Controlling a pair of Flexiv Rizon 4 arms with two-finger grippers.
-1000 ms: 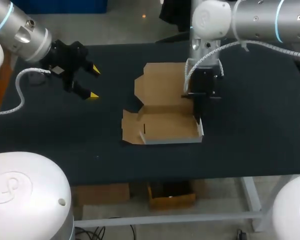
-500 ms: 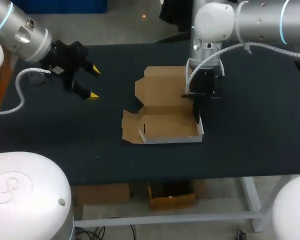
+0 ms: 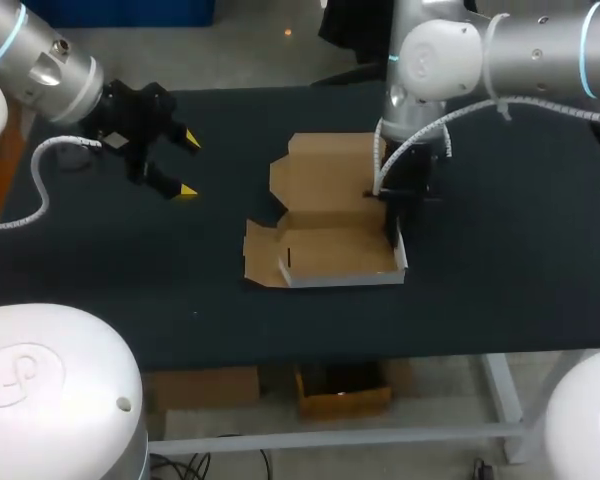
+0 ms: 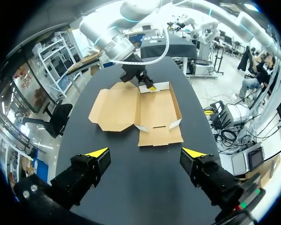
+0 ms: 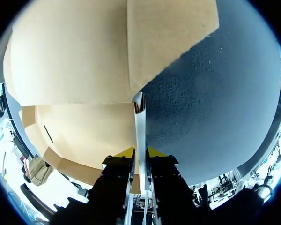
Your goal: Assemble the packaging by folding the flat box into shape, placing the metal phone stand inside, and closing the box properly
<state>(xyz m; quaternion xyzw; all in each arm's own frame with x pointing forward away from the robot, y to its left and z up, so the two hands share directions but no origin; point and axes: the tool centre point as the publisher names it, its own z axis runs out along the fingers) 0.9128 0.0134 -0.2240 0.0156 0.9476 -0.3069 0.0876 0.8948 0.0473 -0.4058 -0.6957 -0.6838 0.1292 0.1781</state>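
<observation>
Here, the partly folded box [image 3: 325, 235] lies open on the table [image 3: 500, 260], its upright side wall [image 5: 139, 123] standing between the slightly parted yellow tips of the right gripper [image 5: 140, 152], while the left gripper [image 3: 189, 165] hangs spread, well apart from the box on its left side.

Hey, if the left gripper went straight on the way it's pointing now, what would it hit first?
Likely the near flap of the cardboard box. Depth is unclear, though, so the left gripper might meet the table first.
</observation>
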